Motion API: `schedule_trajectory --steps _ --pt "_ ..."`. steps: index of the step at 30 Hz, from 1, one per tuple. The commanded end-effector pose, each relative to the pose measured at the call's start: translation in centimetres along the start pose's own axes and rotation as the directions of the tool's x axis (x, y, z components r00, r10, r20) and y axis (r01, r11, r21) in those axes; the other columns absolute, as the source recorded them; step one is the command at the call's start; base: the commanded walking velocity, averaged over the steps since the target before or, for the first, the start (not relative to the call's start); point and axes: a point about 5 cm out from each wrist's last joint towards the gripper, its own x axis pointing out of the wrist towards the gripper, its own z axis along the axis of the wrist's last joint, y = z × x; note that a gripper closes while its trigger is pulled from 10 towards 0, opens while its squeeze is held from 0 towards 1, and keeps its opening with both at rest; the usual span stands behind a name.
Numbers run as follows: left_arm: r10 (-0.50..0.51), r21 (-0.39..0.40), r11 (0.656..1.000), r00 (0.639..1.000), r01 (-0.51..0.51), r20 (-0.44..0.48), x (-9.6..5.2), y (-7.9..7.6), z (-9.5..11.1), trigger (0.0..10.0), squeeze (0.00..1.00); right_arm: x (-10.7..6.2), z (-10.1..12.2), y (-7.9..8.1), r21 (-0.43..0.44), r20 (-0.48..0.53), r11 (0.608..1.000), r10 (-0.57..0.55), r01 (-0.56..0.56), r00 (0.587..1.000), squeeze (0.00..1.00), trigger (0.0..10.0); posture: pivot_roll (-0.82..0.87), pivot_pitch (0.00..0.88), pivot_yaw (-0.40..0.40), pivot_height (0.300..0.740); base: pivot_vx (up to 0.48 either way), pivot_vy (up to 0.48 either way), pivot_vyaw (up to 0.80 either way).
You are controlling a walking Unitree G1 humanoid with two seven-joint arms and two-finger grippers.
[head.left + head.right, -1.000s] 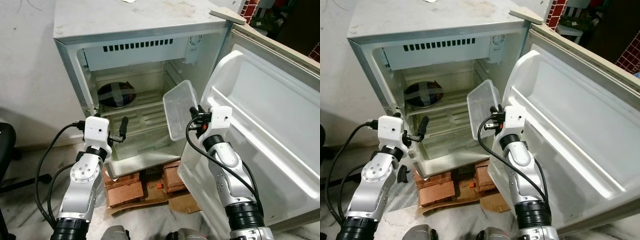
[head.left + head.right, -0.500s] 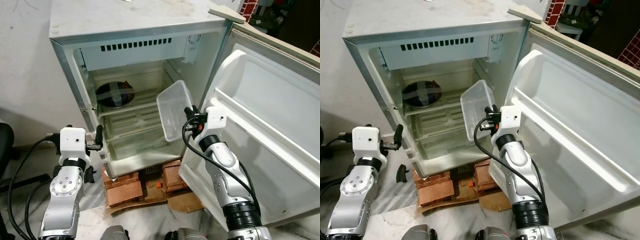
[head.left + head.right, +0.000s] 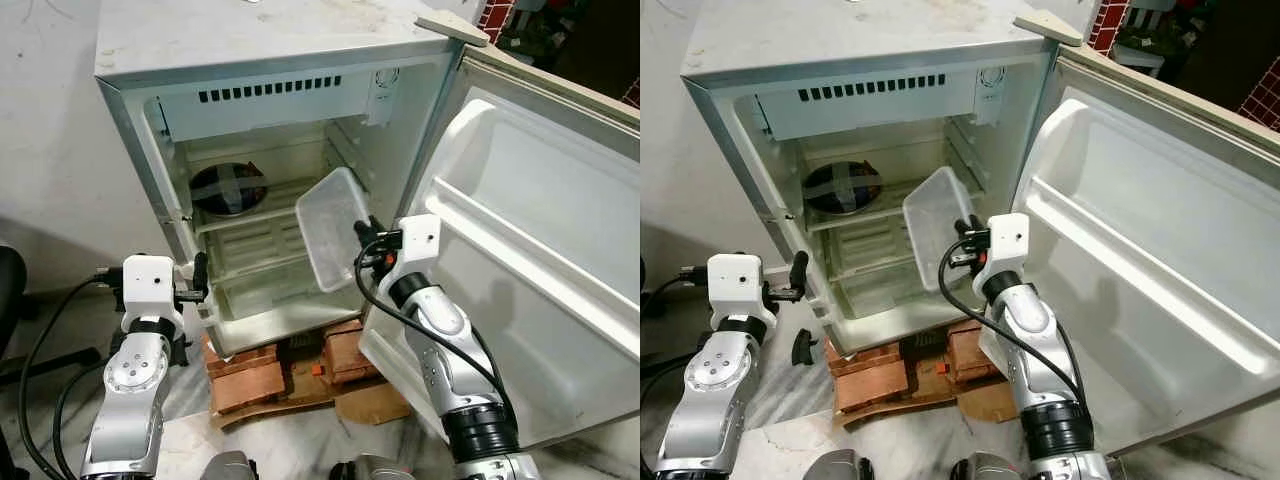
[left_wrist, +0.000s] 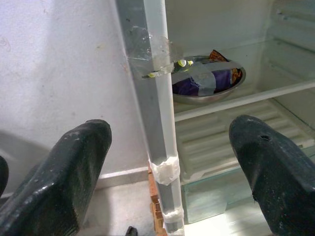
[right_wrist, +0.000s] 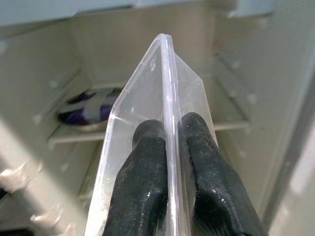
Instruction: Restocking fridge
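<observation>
1. left eye view: the right gripper (image 3: 364, 240) pinches the rim of a clear plastic container (image 3: 331, 239), held tilted at the mouth of the open fridge (image 3: 265, 60), beside its door (image 3: 540, 250). a foil-covered steel bowl (image 3: 229, 188) sits on the upper shelf.
2. left wrist view: the left gripper (image 4: 170, 162) has its fingers (image 4: 64, 177) spread wide, holding nothing, straddling the fridge's taped front edge (image 4: 155, 123).
3. right wrist view: both fingers (image 5: 142, 184) clamp the container's thin rim.
</observation>
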Motion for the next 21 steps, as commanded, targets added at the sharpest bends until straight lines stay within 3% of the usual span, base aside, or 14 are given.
schedule_trajectory --steps 1,7,21 --pt "0.003 0.006 1.000 1.000 -0.003 -0.001 -0.15 0.02 0.12 10.0 0.00 0.00 -0.13 0.32 0.011 -0.009 1.000 0.019 -0.019 1.000 0.00 10.0 0.09 0.051 -0.049 0.740 0.000 0.000 0.00" --pt "0.008 0.002 1.000 1.000 -0.008 0.000 -0.21 0.02 0.13 10.0 0.00 0.11 -0.16 0.48 0.013 -0.013 1.000 0.027 -0.027 1.000 0.00 10.0 0.09 0.052 -0.049 0.740 0.000 0.000 0.00" --pt "0.004 -0.001 1.000 1.000 -0.004 0.003 -0.16 -0.03 0.24 10.0 0.00 0.20 0.05 0.47 0.010 -0.003 1.000 0.023 -0.023 1.000 0.00 10.0 0.09 0.053 -0.046 0.740 0.298 0.292 0.00"
